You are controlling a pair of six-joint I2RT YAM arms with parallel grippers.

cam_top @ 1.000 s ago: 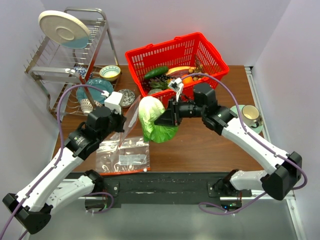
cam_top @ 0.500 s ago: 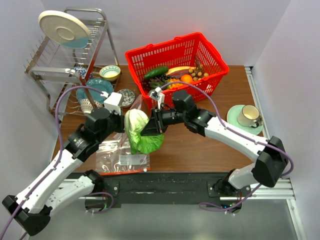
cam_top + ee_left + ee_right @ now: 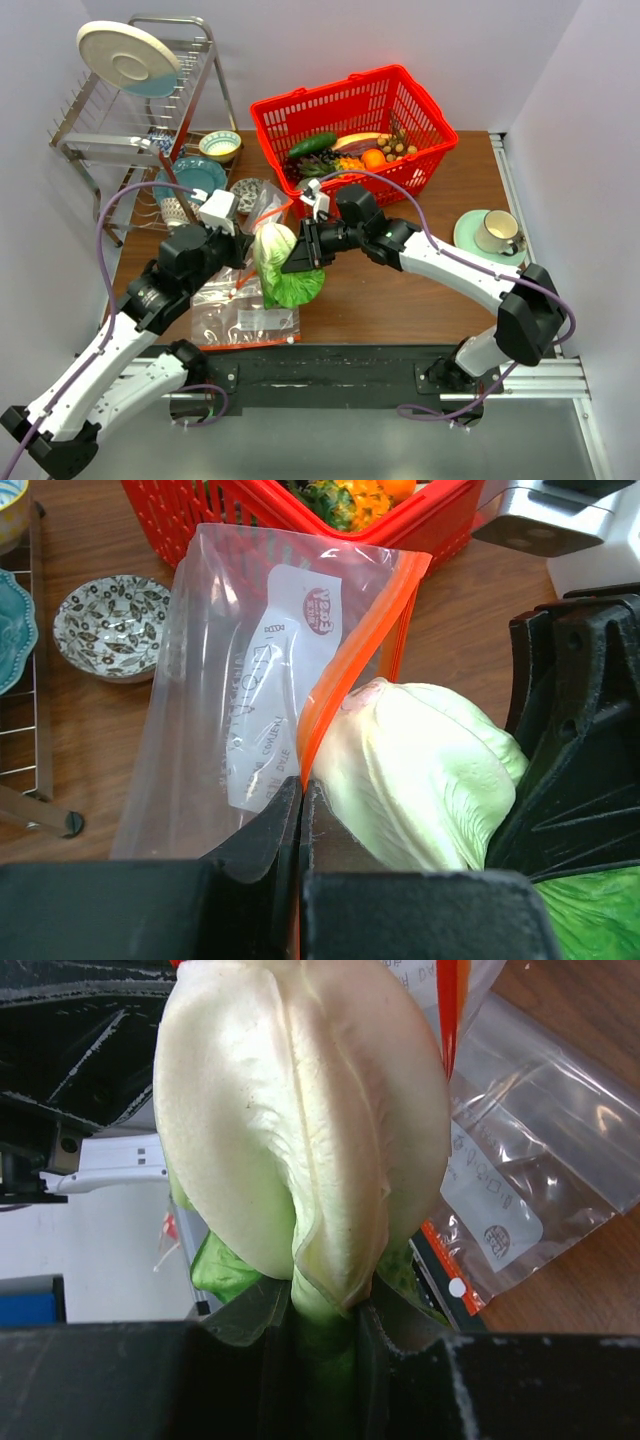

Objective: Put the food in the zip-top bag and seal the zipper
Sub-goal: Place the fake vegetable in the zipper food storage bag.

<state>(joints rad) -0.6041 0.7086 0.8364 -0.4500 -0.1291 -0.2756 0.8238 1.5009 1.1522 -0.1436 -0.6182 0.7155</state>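
My left gripper (image 3: pixel 250 246) is shut on the mouth edge of the clear zip-top bag (image 3: pixel 240 670), holding it up off the table. The orange zipper (image 3: pixel 352 660) runs up from the fingertips (image 3: pixel 285 815). My right gripper (image 3: pixel 325 1320) is shut on the leafy green end of the napa cabbage (image 3: pixel 300 1110). The cabbage's white end (image 3: pixel 410 770) presses against the zipper edge at the bag's mouth. From above, the cabbage (image 3: pixel 282 268) hangs between the two grippers. The dark green cucumber (image 3: pixel 313 144) and small brown fruits (image 3: pixel 405 148) lie in the red basket (image 3: pixel 420 110).
A second clear bag (image 3: pixel 245 318) lies flat on the table under the left arm. A patterned bowl (image 3: pixel 110 625) and a dish rack (image 3: pixel 130 110) stand at the back left. A cup on a saucer (image 3: pixel 497 232) sits at the right.
My right arm has carried the cabbage leftward from mid-table to the mouth of the held bag. The left gripper has kept its hold on the bag and shifted slightly.
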